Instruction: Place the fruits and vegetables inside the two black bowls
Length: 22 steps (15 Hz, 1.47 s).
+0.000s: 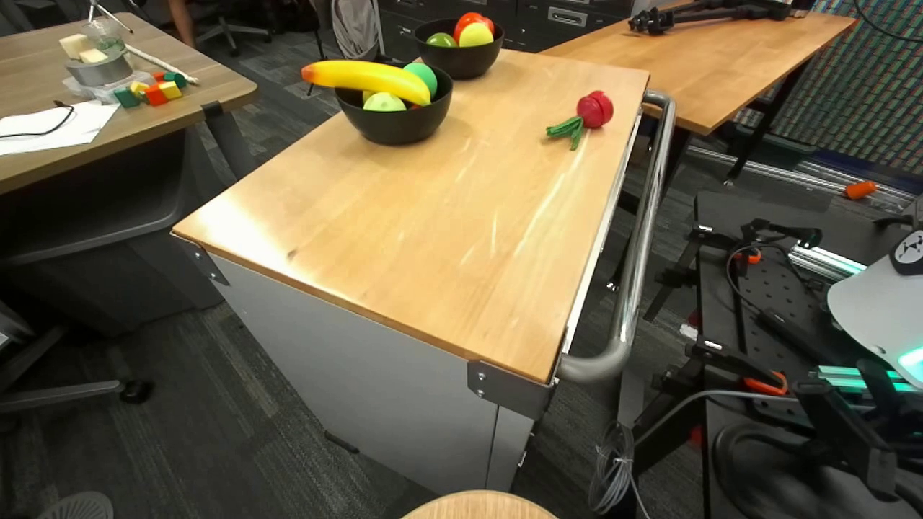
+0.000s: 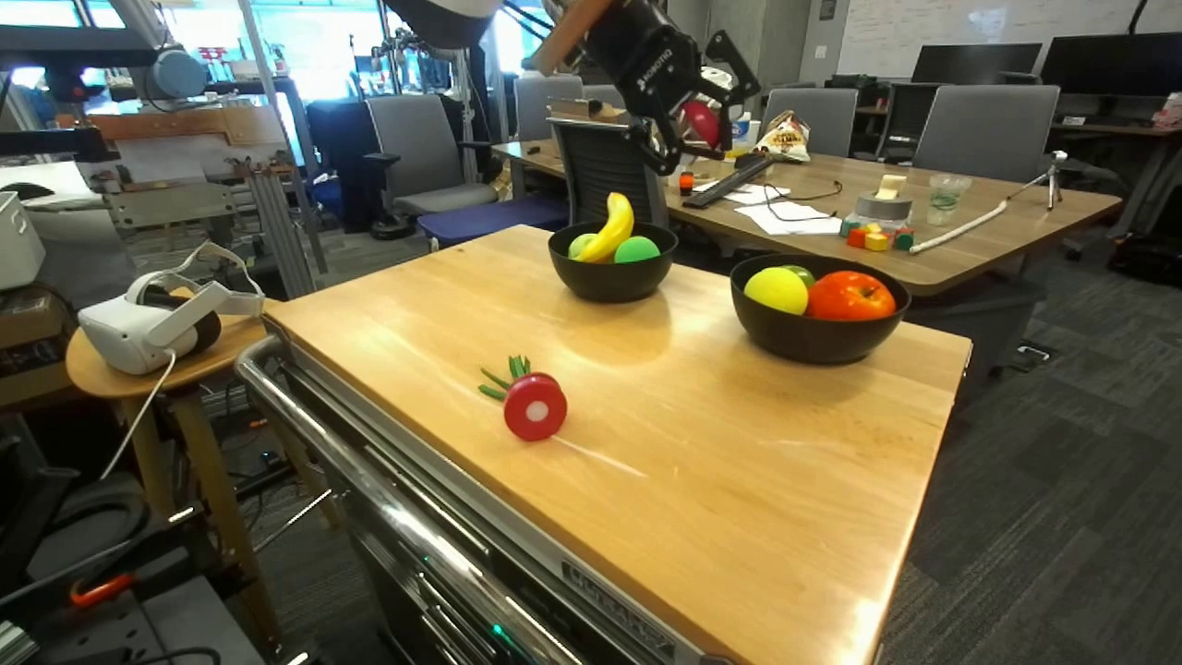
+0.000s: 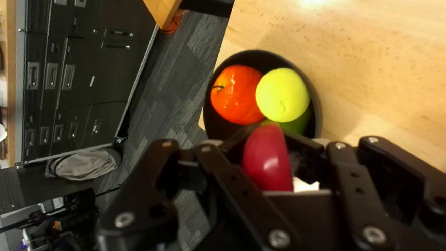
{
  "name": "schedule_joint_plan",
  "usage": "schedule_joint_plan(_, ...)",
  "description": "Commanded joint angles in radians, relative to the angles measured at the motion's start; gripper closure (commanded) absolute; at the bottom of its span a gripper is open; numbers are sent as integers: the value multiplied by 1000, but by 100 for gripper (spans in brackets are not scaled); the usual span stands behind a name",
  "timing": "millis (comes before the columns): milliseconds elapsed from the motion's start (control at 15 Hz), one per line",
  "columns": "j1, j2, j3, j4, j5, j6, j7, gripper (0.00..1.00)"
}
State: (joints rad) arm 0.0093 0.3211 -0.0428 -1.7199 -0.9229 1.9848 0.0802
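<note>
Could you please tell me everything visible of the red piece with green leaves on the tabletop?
The red piece has a rounded, glossy, plastic-looking body, a pale spot on one flat end and narrow green leaves. It lies on its side on the tabletop, touching nothing else, near the edge by the metal bar.

Office-like lab, whiteboard (image 2: 937, 23), monitors (image 2: 974, 65), chairs (image 2: 986, 129), VR headset (image 2: 134, 328), robot arm (image 2: 450, 17)
</note>
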Motion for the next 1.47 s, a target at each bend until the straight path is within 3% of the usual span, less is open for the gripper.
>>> schedule_joint_plan(0,-17,131,-25,133,-38,81,67,98)
schedule_joint_plan(600,-68,323,-49,330,45,151,36,98)
schedule_joint_plan(1400,-59,319,-44,258,190,165,1,98)
